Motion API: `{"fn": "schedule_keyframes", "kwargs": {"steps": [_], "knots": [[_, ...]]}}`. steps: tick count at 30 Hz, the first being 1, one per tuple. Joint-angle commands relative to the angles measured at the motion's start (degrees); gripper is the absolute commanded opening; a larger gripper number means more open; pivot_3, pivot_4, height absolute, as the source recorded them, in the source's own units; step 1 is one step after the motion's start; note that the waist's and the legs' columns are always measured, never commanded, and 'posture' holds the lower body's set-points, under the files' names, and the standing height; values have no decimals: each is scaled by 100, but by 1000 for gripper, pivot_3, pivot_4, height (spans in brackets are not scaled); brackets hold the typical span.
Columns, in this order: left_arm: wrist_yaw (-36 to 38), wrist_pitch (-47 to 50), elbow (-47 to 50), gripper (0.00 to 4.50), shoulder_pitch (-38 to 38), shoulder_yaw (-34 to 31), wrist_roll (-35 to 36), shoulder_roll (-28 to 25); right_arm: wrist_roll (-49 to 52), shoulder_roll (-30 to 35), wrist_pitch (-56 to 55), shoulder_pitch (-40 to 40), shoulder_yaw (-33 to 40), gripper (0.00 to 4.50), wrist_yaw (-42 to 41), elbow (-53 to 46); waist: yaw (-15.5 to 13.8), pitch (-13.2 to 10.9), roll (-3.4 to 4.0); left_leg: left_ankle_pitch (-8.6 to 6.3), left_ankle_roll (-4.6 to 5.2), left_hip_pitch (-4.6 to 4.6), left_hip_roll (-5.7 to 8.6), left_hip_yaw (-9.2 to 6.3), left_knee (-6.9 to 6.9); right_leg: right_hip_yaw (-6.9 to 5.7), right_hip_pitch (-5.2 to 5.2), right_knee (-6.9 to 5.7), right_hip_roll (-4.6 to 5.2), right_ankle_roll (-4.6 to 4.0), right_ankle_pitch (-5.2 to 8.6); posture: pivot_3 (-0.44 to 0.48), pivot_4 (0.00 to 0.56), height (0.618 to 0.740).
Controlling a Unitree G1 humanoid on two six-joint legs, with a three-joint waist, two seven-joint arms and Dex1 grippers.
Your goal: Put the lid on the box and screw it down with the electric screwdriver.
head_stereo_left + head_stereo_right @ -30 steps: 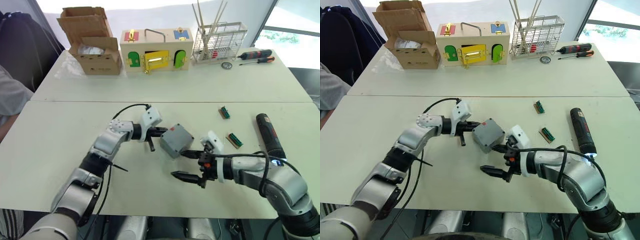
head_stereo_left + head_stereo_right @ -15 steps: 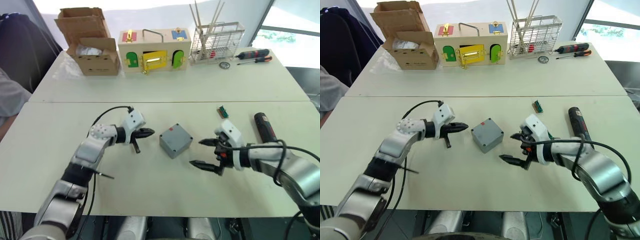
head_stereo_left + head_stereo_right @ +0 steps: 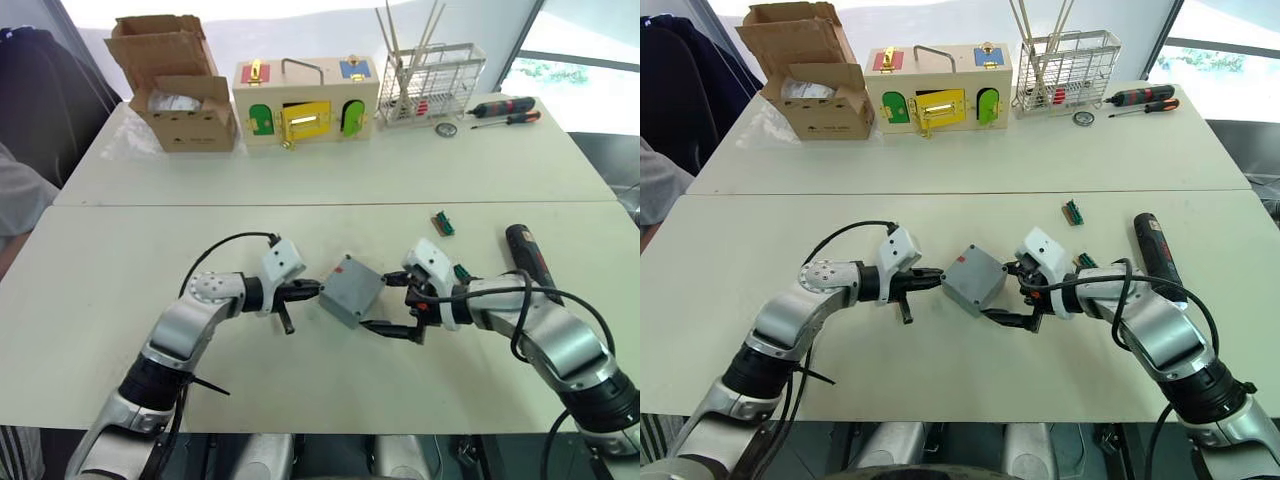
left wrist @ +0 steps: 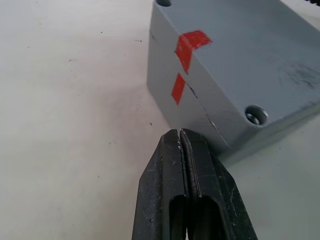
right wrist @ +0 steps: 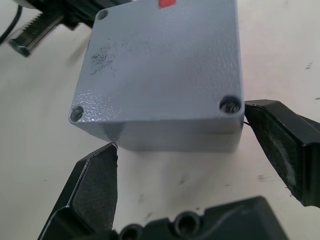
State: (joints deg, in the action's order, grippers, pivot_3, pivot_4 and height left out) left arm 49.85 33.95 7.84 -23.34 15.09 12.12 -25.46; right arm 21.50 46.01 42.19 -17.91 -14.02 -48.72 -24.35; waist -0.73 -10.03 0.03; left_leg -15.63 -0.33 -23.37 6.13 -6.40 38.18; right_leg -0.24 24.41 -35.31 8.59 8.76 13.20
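Observation:
The grey box stands mid-table with the lid seated on it; red marks cross the seam. My left gripper is shut, its tips pressed against the box's left side wall. My right gripper is open, its fingers straddling the box's right side and close to two lid corners. The black electric screwdriver lies flat on the table to the right, beyond my right forearm.
Two small green connector pieces lie between box and screwdriver. On the far table stand a cardboard box, a wooden box with coloured doors, a wire rack and hand screwdrivers. A person's sleeve shows at far left.
Both grippers have moved in from either side to the box: the left tips now touch its left wall, and the right's open fingers now bracket its right side. The box looks slightly turned.

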Motion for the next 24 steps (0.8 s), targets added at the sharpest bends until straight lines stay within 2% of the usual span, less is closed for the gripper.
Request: {"fn": "schedule_keyframes", "kwargs": {"steps": [1,6,11,14,18,24], "knots": [[-107,-149,71,0,-34,-71,-243,-303,13,20,15,107,153,4483,13,-266,12,0,0,0,0,0,-1,0,-2,0,1,0,-1,0,0,0,150,740],[287,284,1020,0,419,-230,224,-866,-81,70,-118,128,217,4483,-55,-119,29,0,1,0,0,0,-4,4,-7,1,7,0,-1,0,0,0,150,740],[397,769,1655,0,520,-140,726,-858,-150,24,-191,76,191,4483,-106,-50,-28,1,1,0,0,0,1,-2,1,1,-3,0,2,0,0,0,150,740],[294,706,1582,0,468,84,614,-753,-166,-8,-202,57,163,4483,-128,-67,2,1,1,0,0,2,0,-1,1,1,-3,-1,1,0,0,0,150,740],[-2,283,1045,0,96,291,346,-227,-121,-15,-125,66,151,4483,-193,-186,-16,1,0,0,0,1,-1,-1,1,0,-2,-2,0,-1,0,0,150,740],[-82,-209,386,0,-149,348,26,-60,-100,-59,-10,142,222,4483,-177,-343,-4,1,0,0,0,1,0,1,0,0,-1,-1,0,0,0,0,150,740]]}}
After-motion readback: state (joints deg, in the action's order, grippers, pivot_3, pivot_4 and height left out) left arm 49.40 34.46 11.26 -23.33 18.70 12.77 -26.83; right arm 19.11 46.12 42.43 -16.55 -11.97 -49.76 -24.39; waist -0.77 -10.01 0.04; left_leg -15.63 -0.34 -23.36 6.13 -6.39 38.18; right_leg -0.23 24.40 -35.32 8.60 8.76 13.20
